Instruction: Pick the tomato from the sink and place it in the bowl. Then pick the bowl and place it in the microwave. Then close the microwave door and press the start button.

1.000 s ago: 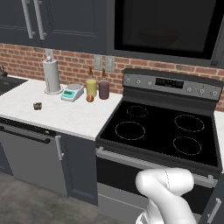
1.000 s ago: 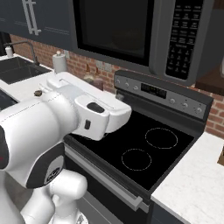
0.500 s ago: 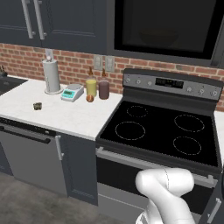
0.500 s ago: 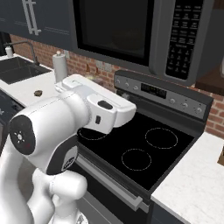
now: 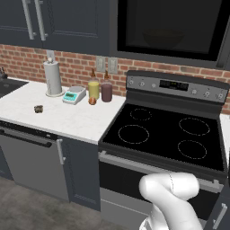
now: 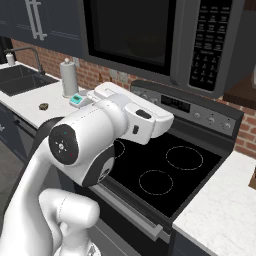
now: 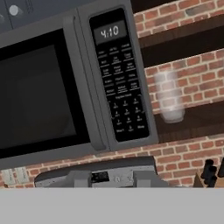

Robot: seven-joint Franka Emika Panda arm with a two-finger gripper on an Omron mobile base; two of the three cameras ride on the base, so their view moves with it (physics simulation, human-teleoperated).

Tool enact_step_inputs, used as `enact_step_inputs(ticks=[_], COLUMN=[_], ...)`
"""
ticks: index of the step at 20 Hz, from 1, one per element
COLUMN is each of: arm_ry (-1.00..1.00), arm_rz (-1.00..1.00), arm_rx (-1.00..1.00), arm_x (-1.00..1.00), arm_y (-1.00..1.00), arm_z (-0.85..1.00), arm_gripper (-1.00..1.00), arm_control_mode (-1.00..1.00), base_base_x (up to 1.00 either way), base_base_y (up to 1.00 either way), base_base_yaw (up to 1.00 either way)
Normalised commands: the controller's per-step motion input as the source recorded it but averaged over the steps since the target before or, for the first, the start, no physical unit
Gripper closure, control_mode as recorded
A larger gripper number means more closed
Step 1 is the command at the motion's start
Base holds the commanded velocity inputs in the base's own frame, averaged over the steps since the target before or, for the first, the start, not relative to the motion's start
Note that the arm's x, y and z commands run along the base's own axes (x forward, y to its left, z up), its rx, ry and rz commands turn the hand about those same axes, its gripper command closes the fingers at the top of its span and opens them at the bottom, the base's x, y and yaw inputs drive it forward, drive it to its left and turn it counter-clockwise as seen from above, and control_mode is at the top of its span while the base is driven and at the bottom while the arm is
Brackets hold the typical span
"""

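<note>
The microwave (image 7: 74, 83) hangs above the stove (image 6: 165, 175) with the microwave door (image 7: 37, 92) shut, and its keypad (image 7: 120, 83) lies straight ahead of the jaws and a little above them. We judge the start press is the step in hand, so we keep the approach square to the keypad's lower rows and push gently. We cannot tell how the jaws stand.

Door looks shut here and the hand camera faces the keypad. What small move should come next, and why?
Probably ease the hand forward toward the lower keypad to press start. The microwave door looks closed, a bowl shows dimly behind its window, and the hand view already looks at the keypad from a little way off.
</note>
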Motion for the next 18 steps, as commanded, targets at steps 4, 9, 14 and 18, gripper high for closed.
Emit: enact_step_inputs(ticks=[4,9,14,18], arm_ry=[0.0,0.01,0.0,0.0], arm_rz=[0.0,0.0,0.0,0.0], arm_rx=[0.0,0.0,0.0,0.0], arm_x=[0.45,0.41,0.35,0.14], arm_y=[-0.09,-0.14,-0.2,-0.33], arm_z=[-0.08,-0.13,-0.09,0.0], arm_gripper=[1.0,1.0,1.0,1.0], arm_control_mode=[-1.0,-1.0,-1.0,-1.0], base_base_x=[0.0,0.0,0.0,0.0], base_base_y=[0.0,0.0,0.0,0.0], base_base_yaw=[0.0,0.0,0.0,0.0])
